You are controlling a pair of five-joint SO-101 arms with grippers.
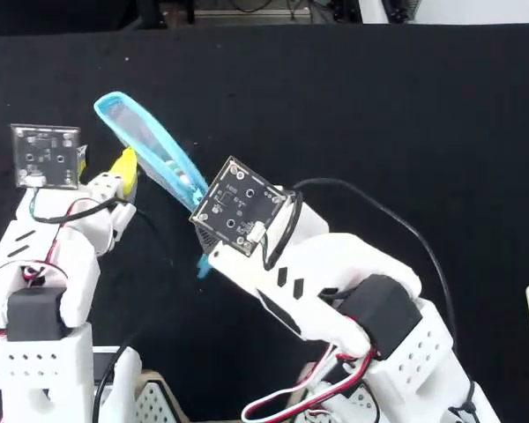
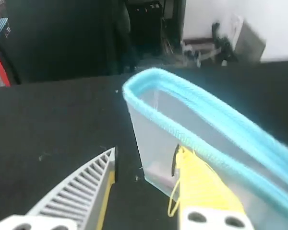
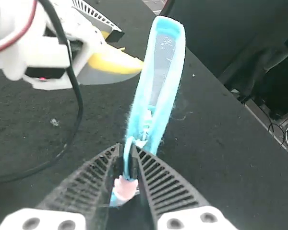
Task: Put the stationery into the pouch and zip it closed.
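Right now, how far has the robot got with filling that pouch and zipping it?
Looks done: a pinkish shape shows through the clear wall of the pouch, maybe stationery already inside. In hand: the right gripper has its jaws shut on the pouch's blue-trimmed end, and the left gripper, jaws open, has its yellow one at the pouch's side. Left: closing the zip; I cannot tell whether it is shut.

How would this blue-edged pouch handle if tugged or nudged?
Probably floppy: the pouch has thin translucent walls and soft blue edging that curves along its length. Likely light, as the right gripper, pinching one end, holds it on edge. Standing that narrow, it would probably tip if released.
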